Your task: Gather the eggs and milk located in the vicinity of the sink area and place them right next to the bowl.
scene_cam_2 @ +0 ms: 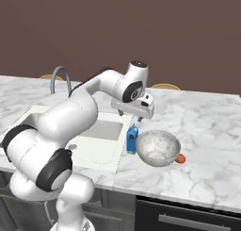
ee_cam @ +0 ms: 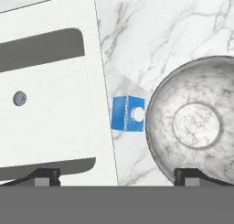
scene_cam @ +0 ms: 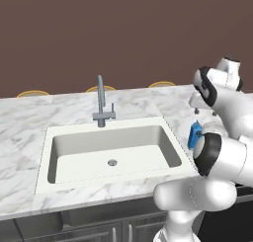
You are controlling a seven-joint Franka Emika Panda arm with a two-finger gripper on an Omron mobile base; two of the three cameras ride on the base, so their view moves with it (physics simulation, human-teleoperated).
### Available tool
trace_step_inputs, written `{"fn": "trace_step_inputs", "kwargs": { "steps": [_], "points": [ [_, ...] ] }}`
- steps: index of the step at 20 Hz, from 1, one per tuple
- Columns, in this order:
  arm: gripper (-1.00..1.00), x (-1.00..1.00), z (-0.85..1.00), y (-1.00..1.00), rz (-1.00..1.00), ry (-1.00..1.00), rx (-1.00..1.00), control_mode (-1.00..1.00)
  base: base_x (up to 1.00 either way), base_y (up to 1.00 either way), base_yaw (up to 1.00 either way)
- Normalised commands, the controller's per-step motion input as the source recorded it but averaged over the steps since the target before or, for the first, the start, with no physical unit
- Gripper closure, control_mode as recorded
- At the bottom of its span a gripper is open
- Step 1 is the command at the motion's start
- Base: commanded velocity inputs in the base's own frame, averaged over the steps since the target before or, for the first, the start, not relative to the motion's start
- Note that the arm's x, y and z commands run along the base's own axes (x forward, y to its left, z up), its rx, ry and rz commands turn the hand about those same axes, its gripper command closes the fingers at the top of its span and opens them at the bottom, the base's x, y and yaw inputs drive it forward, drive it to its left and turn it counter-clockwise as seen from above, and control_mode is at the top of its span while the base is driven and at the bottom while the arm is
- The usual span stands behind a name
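Observation:
The milk (scene_cam_2: 132, 139) is a small blue carton standing upright on the marble counter, between the sink's (scene_cam_2: 96, 147) right rim and the bowl (scene_cam_2: 158, 148). It almost touches the bowl. In the hand view the milk (ee_cam: 128, 113) lies just left of the bowl (ee_cam: 194, 122), seen from above. My gripper (scene_cam_2: 131, 117) hangs open a short way above the carton, with nothing between its fingers. In that same view the gripper (ee_cam: 119, 175) has its tips spread wide. The left base view shows the milk (scene_cam: 195, 136) partly behind my arm. An egg is in view beside the bowl.
A brownish-orange egg (scene_cam_2: 180, 158) rests against the bowl's right side. The faucet (scene_cam: 101, 100) rises behind the sink basin (scene_cam: 113, 152), which has a round drain (scene_cam: 112, 162). Marble counter (scene_cam_2: 207, 131) stretches to the right of the bowl.

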Motion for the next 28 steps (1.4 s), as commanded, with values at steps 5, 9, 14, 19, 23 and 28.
{"fn": "trace_step_inputs", "kwargs": {
  "steps": [5,9,14,19,23,28],
  "points": [
    [-1.0,-0.94,0.02,0.59,0.02,0.0,0.0,-1.0,0.0,0.0,0.0],
    [-1.0,-0.85,0.0,0.9,0.02,0.0,0.0,-1.0,0.0,0.0,0.0],
    [-1.0,-0.65,0.09,1.0,0.01,0.0,0.0,-1.0,0.0,0.0,0.0],
    [-1.0,-0.75,0.34,0.81,0.0,0.0,-0.01,-1.0,0.0,0.0,0.0],
    [-1.0,-0.54,0.42,0.67,0.02,0.0,-0.02,-1.0,0.0,0.0,0.0],
    [-1.0,-0.05,0.05,0.07,0.02,0.0,-0.01,-1.0,0.0,0.0,0.0]
  ]
}}
